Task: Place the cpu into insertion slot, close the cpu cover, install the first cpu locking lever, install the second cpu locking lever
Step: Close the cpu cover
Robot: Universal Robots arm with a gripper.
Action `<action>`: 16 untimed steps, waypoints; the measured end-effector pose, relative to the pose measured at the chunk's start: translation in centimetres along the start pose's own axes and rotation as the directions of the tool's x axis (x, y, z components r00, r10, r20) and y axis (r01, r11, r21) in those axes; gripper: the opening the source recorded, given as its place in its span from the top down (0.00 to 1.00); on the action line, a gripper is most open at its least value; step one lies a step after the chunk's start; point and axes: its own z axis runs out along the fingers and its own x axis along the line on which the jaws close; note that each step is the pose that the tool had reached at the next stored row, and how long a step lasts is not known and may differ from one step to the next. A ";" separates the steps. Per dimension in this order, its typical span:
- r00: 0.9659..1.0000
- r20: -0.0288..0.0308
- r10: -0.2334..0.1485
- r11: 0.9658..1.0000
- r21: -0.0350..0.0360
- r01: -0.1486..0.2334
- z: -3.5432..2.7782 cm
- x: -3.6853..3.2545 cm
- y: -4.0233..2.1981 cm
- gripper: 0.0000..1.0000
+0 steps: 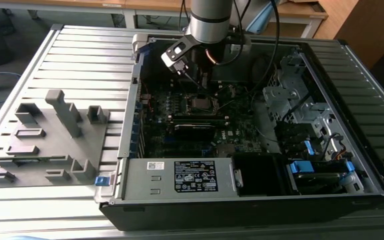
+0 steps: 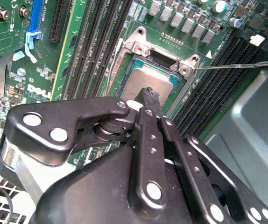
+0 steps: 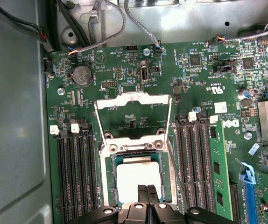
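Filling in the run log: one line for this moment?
cpu: in insertion slot | cpu cover: open | locking lever: unlatched, sticking out | gripper: shut, over cpu edge

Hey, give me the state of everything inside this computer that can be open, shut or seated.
cpu: seated in the insertion slot.
cpu cover: flipped open.
locking lever: unlatched, sticking out sideways.
hand: shut, tips over the cpu.
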 end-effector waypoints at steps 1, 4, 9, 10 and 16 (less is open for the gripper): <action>1.000 0.000 0.000 1.000 0.000 0.000 -0.24 -0.01 0.01 0.89; 1.000 -0.001 0.000 1.000 0.000 0.000 -1.28 -0.04 0.06 0.89; 1.000 0.001 0.000 1.000 0.000 0.000 -2.03 -0.06 0.09 0.89; 1.000 0.001 0.000 1.000 0.001 0.000 -2.28 -0.07 0.10 0.89; 1.000 0.001 0.000 1.000 0.001 0.000 -3.39 -0.11 0.15 0.89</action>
